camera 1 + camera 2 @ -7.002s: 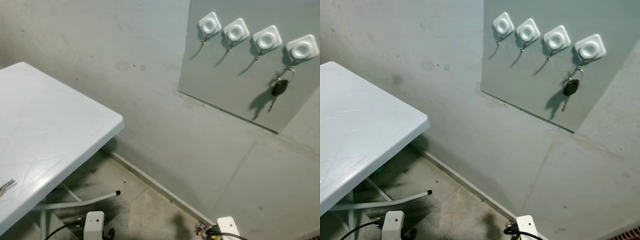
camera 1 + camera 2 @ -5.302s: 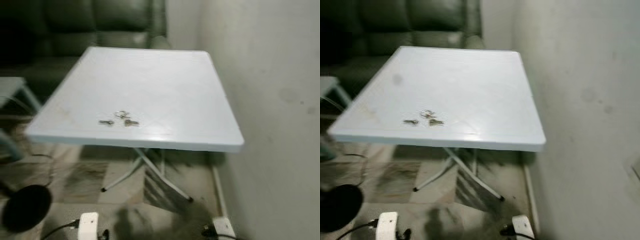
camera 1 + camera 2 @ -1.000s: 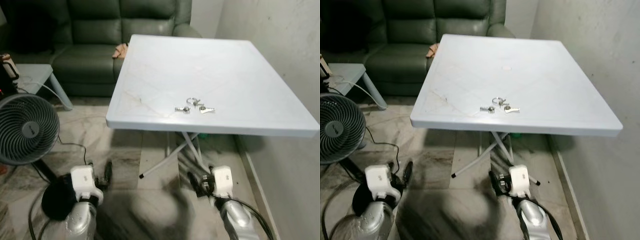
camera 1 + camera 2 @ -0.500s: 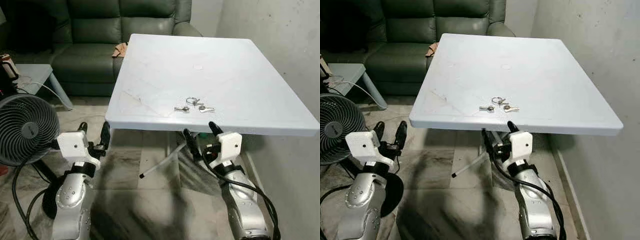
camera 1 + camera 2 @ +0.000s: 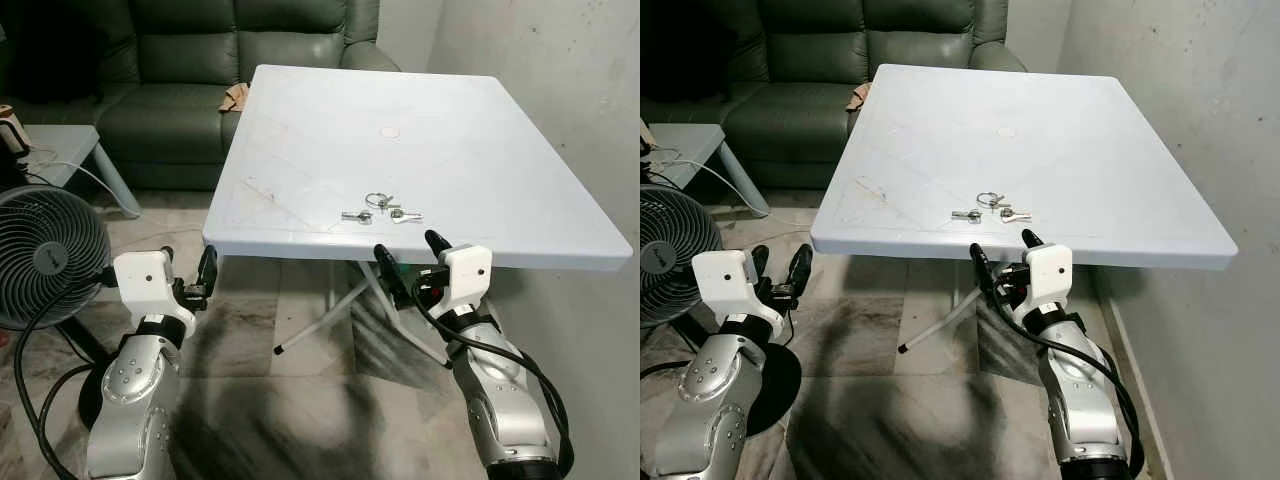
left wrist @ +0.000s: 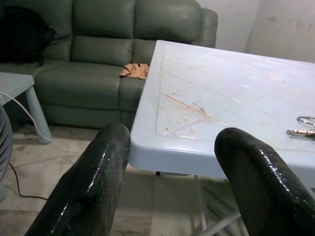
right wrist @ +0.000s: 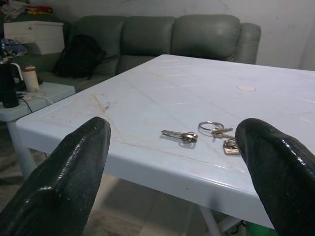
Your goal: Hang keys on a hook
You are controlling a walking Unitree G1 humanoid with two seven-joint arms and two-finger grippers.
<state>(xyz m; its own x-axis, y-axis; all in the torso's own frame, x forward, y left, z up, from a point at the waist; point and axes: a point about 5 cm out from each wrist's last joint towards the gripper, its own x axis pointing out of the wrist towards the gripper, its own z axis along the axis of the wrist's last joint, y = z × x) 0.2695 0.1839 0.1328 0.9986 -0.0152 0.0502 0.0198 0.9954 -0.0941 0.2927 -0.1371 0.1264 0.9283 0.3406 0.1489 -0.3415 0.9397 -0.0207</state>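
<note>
Keys (image 5: 381,211) lie untouched mid-frame on desk (image 5: 500,160); right gripper (image 5: 408,260) just above edge, fingers spread, empty; left gripper (image 5: 185,272) likewise. Pickup & hanging both left.

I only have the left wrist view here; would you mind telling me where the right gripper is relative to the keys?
Observer: The right gripper is just above the near edge of the white table, directly in front of the keys, fingers open.
Operator: Thank you. Is the left gripper as close?
Observer: No, the left gripper is off the table's near left corner, beside a floor fan.
Operator: Are the keys one bunch?
Observer: The right wrist view shows three separate keys lying close together on the table.
</note>
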